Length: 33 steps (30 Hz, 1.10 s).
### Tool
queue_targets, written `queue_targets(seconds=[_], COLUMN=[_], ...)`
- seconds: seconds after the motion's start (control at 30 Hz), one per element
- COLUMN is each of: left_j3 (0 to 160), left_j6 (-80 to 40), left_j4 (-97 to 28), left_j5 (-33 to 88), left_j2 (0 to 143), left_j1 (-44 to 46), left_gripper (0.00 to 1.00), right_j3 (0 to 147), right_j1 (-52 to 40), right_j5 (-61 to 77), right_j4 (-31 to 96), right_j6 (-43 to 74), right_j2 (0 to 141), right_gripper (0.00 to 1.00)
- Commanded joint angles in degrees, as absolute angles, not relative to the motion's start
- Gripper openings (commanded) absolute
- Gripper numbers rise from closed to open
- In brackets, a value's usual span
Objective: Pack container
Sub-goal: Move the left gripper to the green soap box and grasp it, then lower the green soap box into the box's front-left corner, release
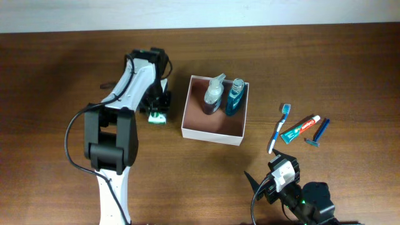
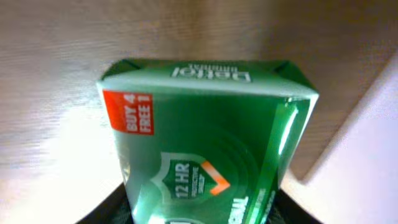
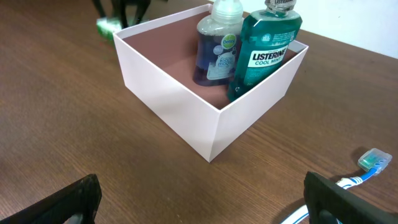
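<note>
Two bottles (image 1: 214, 99) inside the container (image 1: 211, 134), at middle of table (image 1: 62, 75). Looks light but thin-walled, easy to dent; better to grip at a corner. Left pincer (image 1: 157, 107) clamped on green soap box (image 2: 205, 143), just left of container; right pincer (image 3: 199, 199) apart, empty.

The overhead view is evenly lit and sharp. In the left wrist view the green soap box (image 2: 205, 143) is sharp, glare streaks its right side, and the worktop (image 2: 50, 93) at left looks washed out.
</note>
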<state>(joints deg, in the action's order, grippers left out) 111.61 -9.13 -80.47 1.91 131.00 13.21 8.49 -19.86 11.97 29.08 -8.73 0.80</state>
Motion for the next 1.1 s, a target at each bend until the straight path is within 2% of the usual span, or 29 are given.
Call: queue_targets(seconds=[0.0,0.17,0.37,0.63,0.67,0.9,1.07], left_j3=[121.73,131.07,129.84,125.67,125.67,125.67,125.64], left_j6=[-6.98,-7.03,-8.14,-10.72,-10.72,-10.72,-12.14], left_j4=[-85.43,-87.07,-83.83,-82.21,-82.15,-80.14,-80.62], left_j5=[3.75,5.19,5.13,4.95,4.97,5.19,5.21], left_j2=[123.63,117.99,118.37,125.97,126.74,129.45,130.58], left_j1=[13.91,18.24,23.0,25.76,25.89,26.17,26.41], left_gripper=[0.21,0.21,0.22,0.22,0.26,0.34,0.35], right_j3=[8.14,8.14,8.14,8.14,8.14,8.14,8.14], right_j1=[-19.42,-19.42,-19.42,-19.42,-19.42,-19.42,-19.42], right_j5=[12.45,12.45,12.45,12.45,12.45,12.45,12.45], right_j4=[29.12,29.12,29.12,29.12,29.12,29.12,29.12], right_j6=[-8.05,-8.05,-8.05,-8.05,-8.05,-8.05,-8.05], right_j2=[0.25,0.25,0.25,0.25,0.25,0.25,0.25], right_gripper=[0.99,0.99,0.99,0.99,0.99,0.99,0.99])
